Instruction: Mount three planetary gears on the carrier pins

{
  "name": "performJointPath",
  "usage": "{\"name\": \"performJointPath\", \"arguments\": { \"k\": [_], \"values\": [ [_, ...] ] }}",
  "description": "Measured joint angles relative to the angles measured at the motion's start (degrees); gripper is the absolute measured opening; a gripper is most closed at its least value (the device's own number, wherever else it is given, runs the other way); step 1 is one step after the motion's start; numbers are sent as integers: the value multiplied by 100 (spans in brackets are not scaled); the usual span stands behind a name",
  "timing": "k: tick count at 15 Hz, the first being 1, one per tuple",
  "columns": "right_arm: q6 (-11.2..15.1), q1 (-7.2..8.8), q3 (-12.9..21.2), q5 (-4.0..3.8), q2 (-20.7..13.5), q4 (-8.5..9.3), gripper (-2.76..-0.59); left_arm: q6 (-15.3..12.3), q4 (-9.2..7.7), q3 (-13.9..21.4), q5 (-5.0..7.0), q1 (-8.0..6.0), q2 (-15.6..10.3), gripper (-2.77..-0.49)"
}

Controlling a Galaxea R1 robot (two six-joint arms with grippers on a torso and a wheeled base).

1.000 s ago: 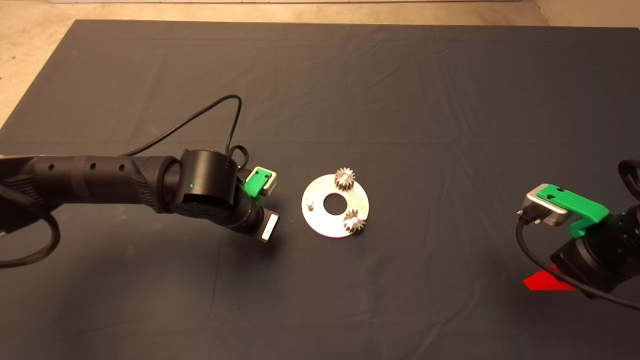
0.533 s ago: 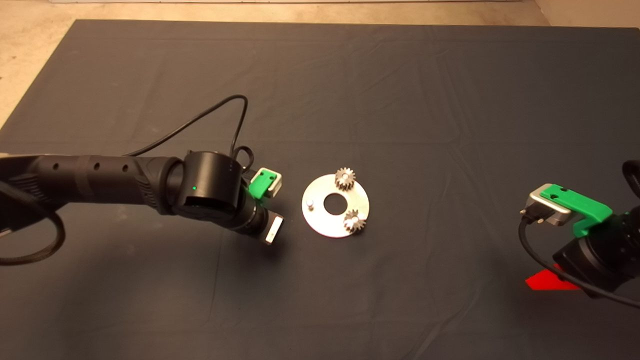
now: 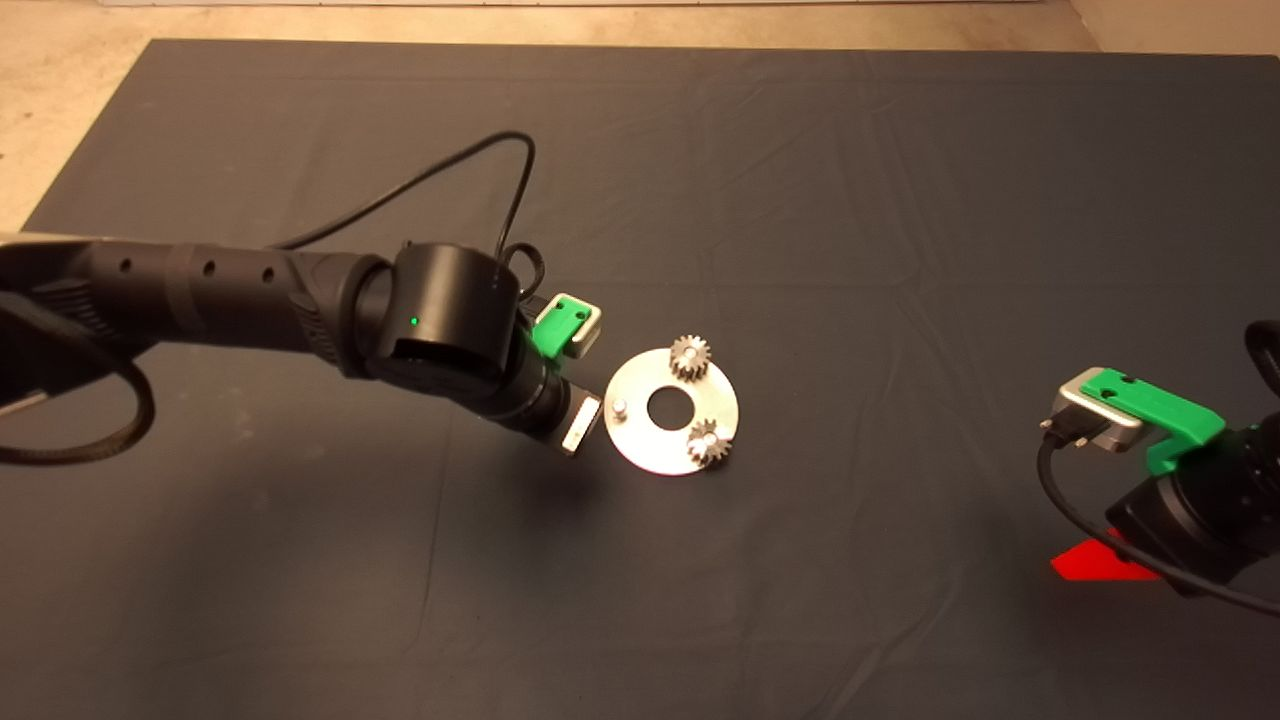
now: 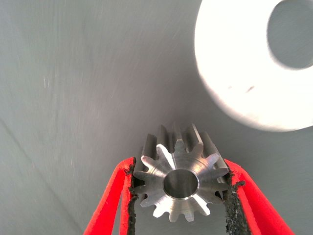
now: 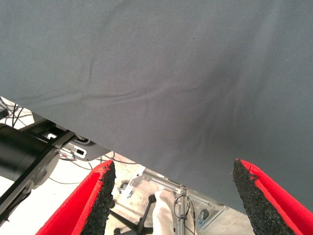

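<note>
My left gripper (image 4: pixel 178 188) is shut on a silvery planetary gear (image 4: pixel 182 182), held flat by its teeth between the two red fingers. In the head view the left arm (image 3: pixel 450 330) reaches in from the left, its tip just left of the silver carrier disc (image 3: pixel 650 450). The disc's edge (image 4: pixel 234 73) shows just beyond the held gear. Two gears sit on pins: one at the far side (image 3: pixel 690 357), one at the near right (image 3: pixel 708 444). The left carrier pin (image 3: pixel 619 407) stands bare. My right gripper (image 5: pixel 173 196) is open and holds nothing, parked at the mat's right edge.
The dark mat (image 3: pixel 800 200) is wrinkled. A black cable (image 3: pixel 470 170) loops above the left arm. The right wrist view shows the mat's edge with the floor, cables and a metal frame (image 5: pixel 161 191) beyond it.
The left arm has moved right and slightly away toward the disc, carrying the gear. The right arm and both seated gears have stayed put.
</note>
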Motion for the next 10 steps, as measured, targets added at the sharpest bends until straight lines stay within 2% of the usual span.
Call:
{"name": "performJointPath", "arguments": {
  "k": [1,4,6,10],
  "values": [
    [0,1,0,3,0,1,-160,18,-92,-108,0,-73,138,-235],
    [0,0,0,-3,0,1,-160,112,-270,-381,-6,-142,481,-236],
    [-2,0,0,0,0,0,-160,130,-360,-454,-4,-169,575,-237],
    [0,2,0,4,0,0,-160,149,-406,-533,0,-170,651,-237]
  ]
}}
